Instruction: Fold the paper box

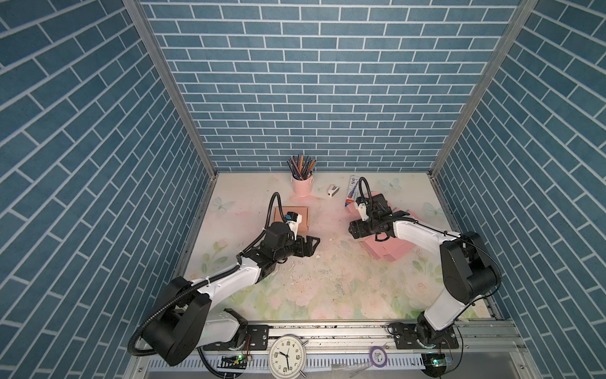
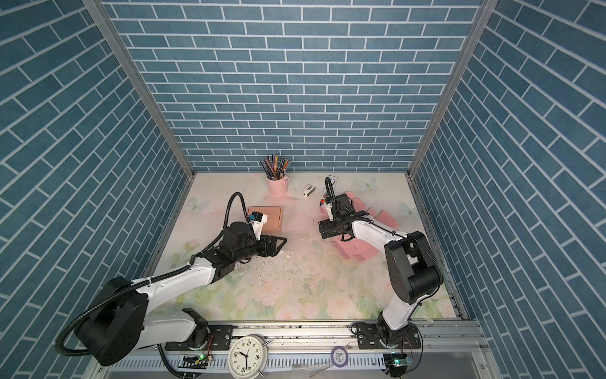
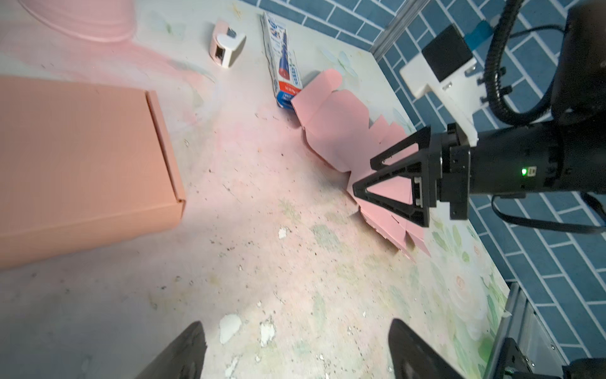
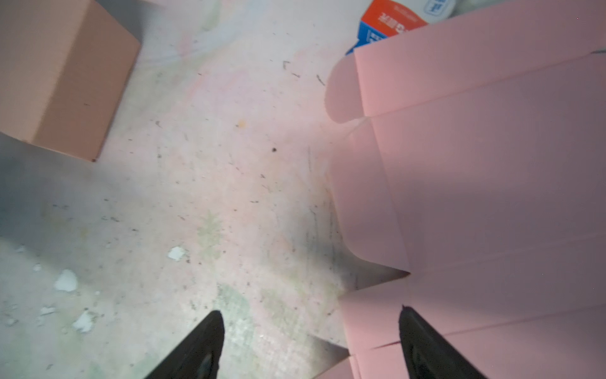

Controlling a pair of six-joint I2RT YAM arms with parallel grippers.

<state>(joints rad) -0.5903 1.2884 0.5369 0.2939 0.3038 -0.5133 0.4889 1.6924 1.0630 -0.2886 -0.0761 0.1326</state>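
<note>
With the right end effector (image 3: 363,175) spread and empty over the left edge of the flat pink box blank (image 3: 341,131) on the bench's (image 1: 328,279) right side, and the left end effector (image 1: 317,246) spread, idle mid-left, pinch one flap only, lifting along its crease.

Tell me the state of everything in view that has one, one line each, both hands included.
pink paper box, unfolded, lying flat on the table.
brown box, folded shut.
left hand, open, empty, over bare table.
right hand, open, empty, over the pink paper box's edge.
pencil cup, upright, full of pencils.
blue and white carton, lying flat.
</note>
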